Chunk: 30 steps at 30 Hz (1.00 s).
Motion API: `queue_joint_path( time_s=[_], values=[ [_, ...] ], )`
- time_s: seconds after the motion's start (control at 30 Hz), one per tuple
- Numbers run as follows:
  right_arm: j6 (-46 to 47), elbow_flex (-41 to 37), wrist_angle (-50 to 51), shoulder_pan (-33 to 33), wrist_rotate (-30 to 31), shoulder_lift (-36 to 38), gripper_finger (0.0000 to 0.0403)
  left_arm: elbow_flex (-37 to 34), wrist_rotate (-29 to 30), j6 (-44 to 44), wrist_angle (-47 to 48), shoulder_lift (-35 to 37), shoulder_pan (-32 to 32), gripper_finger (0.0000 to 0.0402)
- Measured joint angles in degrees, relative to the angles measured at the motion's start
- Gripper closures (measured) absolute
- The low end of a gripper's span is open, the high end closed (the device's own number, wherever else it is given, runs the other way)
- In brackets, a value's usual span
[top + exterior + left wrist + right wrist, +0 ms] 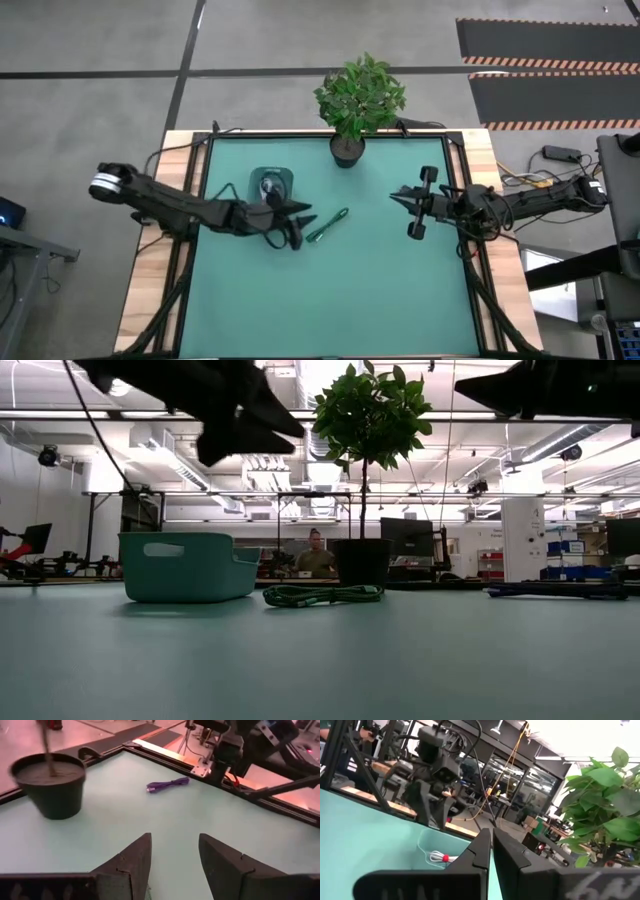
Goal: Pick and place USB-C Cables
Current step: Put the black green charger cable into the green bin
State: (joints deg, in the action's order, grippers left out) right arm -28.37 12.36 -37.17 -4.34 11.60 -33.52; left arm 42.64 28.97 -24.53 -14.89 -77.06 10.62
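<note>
Left hand (296, 222) hangs over the table (380, 300) with its fingers (131, 862) spread apart and nothing between them, just beside the pale teal bin (271, 186) and close to the green cable (327, 226), which lies bundled on the mat to the right of that hand. In the low view the hand sits well above the surface, so it appears to be between a drop and the next pick. One white-and-red cable (440, 857) already rests in the bin, while a purple cable (168, 784) lies further off toward the right side of the table, near the base of the right arm. Right hand (397, 196) waits at the right of the table with its fingers pressed together and carrying nothing. The likeliest trouble is a poor grasp of the green bundle: it is thin, lies flat, and the fingers could close above it or catch only one loop, so that the bundle unwinds or slips out on the way to the bin. A descent that is off to one side could push it along the mat instead. The potted plant (357, 100) stands at the far edge, near the bin, and a wide swing could brush its leaves. The purple cable may lie outside the left arm's easy reach.
</note>
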Motion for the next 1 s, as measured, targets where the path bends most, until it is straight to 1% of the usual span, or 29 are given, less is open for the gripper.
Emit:
queue_joint_path(
  time_s=[0.1, 0.33, 0.43, 0.57, 0.67, 0.83, 1.0],
  values=[
    [0.3, 0.0, 0.1, 0.0, 0.0, 0.0, 0.0392, 1.0, -0.1, 0.9, -3.5, -4.9, 0.0, 0.0253],
    [0.3, 0.0, 0.3, 0.0, 0.0, 0.1, 0.0392, 8.3, -0.1, 1.5, -2.7, -15.5, 0.0, 0.0253],
    [0.0, 0.0, 0.4, 0.0, 0.0, 0.1, 0.0392, 12.2, 0.1, 2.7, 3.4, -18.7, -0.1, 0.0253],
    [-0.3, 0.0, 0.4, 0.0, 0.0, 0.1, 0.0392, 17.9, 1.0, 2.8, 15.9, -22.4, -0.2, 0.0253],
    [-1.0, 0.2, 0.9, 0.0, 0.1, 0.1, 0.0392, 21.1, 1.2, 3.1, 22.7, -25.0, -0.2, 0.0253],
    [-1.2, 2.1, 3.2, 0.0, 0.1, 0.0, 0.0392, 22.7, 1.2, 6.9, 23.1, -28.8, -0.5, 0.0253],
    [-1.0, 4.8, 10.0, 0.0, 0.2, 0.0, 0.0392, 23.1, 1.1, 4.0, 22.8, -30.8, -2.7, 0.0253]
  ],
)
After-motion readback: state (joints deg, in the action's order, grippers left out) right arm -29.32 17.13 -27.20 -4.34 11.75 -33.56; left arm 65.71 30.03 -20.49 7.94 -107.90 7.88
